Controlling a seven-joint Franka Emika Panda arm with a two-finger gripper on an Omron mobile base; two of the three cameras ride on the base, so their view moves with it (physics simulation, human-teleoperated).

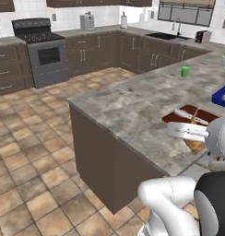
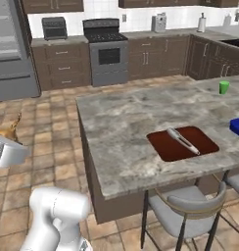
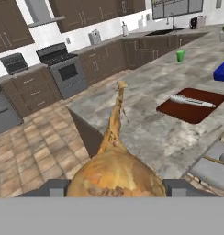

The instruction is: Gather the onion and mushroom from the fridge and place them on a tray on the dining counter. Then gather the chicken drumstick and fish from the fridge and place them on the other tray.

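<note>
While the hand view shows the fingers (image 3: 115, 187) pinching the onion (image 3: 114, 170), the right base view shows the fridge (image 2: 11, 49).

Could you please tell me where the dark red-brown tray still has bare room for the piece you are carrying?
The flat dark red-brown tray is bare on its near-left half. The slim silvery tongs lie diagonally across its right side. The grey speckled stone counter left of it is open too.
</note>
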